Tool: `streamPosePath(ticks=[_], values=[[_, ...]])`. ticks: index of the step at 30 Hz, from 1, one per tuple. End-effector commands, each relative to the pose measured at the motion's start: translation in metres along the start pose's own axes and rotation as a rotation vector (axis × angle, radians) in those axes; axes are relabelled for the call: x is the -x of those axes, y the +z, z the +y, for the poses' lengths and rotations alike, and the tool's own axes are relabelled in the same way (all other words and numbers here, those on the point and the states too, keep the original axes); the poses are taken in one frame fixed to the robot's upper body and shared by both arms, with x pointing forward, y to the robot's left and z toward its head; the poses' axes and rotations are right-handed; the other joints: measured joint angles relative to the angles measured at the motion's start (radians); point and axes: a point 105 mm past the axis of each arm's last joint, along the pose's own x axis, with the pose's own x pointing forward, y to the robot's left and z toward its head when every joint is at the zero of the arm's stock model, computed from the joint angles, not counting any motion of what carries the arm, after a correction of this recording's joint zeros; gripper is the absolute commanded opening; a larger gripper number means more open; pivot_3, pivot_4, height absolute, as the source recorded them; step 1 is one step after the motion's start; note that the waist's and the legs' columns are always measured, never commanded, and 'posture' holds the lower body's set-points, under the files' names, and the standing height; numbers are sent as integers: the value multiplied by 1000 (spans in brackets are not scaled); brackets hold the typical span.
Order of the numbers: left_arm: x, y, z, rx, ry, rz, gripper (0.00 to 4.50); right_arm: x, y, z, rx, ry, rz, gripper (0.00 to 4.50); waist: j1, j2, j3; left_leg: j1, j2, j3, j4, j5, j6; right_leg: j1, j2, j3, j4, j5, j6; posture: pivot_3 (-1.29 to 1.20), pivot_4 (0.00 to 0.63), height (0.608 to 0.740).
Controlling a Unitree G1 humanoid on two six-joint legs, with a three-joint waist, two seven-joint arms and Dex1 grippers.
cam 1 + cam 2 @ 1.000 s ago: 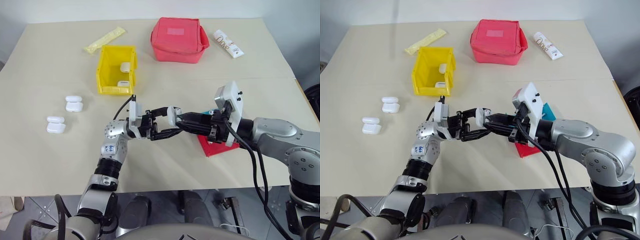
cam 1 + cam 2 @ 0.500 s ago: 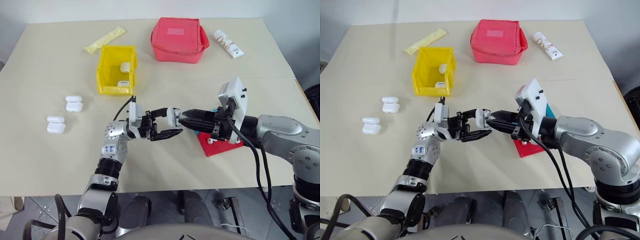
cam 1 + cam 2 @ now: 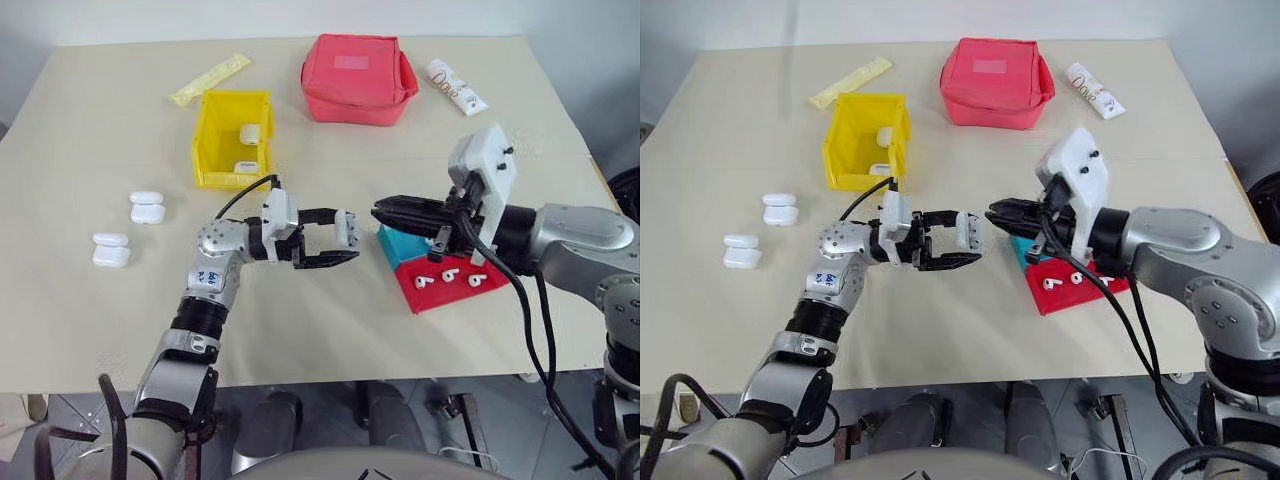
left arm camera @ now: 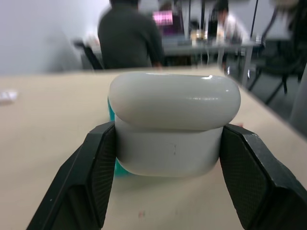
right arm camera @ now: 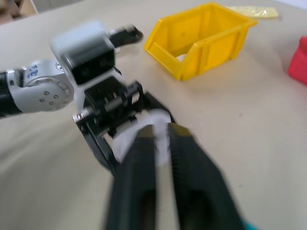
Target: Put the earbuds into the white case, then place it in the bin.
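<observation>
My left gripper [image 3: 347,238] is shut on a white case [image 3: 346,227], held level above the table's middle; in the left wrist view the case [image 4: 175,122] sits lid up between the two black fingers [image 4: 98,167]. My right gripper [image 3: 379,210] is shut and empty, its tips a short gap to the right of the case. Three earbuds [image 3: 450,276] lie on a red tray [image 3: 440,297] under the right arm. The yellow bin [image 3: 212,140] stands further back on the left with two white cases [image 3: 249,133] inside.
Two more white cases [image 3: 147,207] [image 3: 111,250] lie open-sided on the table at the left. A teal tray [image 3: 396,243] adjoins the red one. At the back are a red pouch [image 3: 358,78], a yellow packet [image 3: 210,80] and a white tube [image 3: 457,87].
My right gripper has drawn back from the case, up and to the right, and shut, which uncovers the tray with the earbuds. The left gripper has turned a little, still holding the case.
</observation>
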Motion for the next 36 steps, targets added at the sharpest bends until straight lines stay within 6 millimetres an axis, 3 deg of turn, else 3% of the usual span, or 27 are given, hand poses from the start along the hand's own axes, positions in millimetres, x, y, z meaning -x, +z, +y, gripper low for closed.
streamPosePath(ticks=[1, 8, 13, 23, 30, 33, 36], values=[[-6, 7, 9, -49, 5, 46, 2815, -12, 12, 7, 53, 17, -10, 45, -1, 0, 0, 0, 0, 0, 0, 0, 0, 0, 0, 0, 0, 0, 0, 0, 150, 740], [-11, 18, 20, -89, 6, 67, 2815, -40, -1, 13, 102, 60, 100, 45, 0, 0, 0, -1, 0, 0, 0, 0, 0, -1, 0, 0, 0, 0, 0, 0, 150, 740], [-9, 26, 21, -94, 3, 31, 2815, -45, -10, 5, 114, 33, 125, 45, -2, 0, 0, -2, -1, 0, 0, 0, 0, -2, -1, 0, 0, 0, 0, 0, 150, 740], [25, 32, 19, -67, 15, -24, 2815, -8, -13, -12, 96, -54, 126, 45, -1, 0, 0, -3, -1, -1, 0, 1, 0, -3, -1, -1, 0, 0, 0, 0, 150, 740], [39, 37, 30, -49, 96, -48, 2815, 21, -14, -18, 48, -73, 8, 45, 1, -1, 0, -3, -1, -1, 1, 1, 0, -2, -1, -1, 0, 1, 1, 0, 150, 740], [48, 37, 41, -30, 186, -47, 2815, 37, -7, -9, -56, 60, -174, 649, 1, -1, 0, -3, -1, -1, 1, 1, 0, -2, -1, -1, 0, 1, 1, 0, 150, 740], [56, 39, 52, -19, 278, -61, 2815, 45, -20, -7, -55, 104, -151, 1647, -1, -1, 0, -1, -1, 0, 1, 1, 0, 0, -1, 0, 0, 1, 1, 0, 150, 740]])
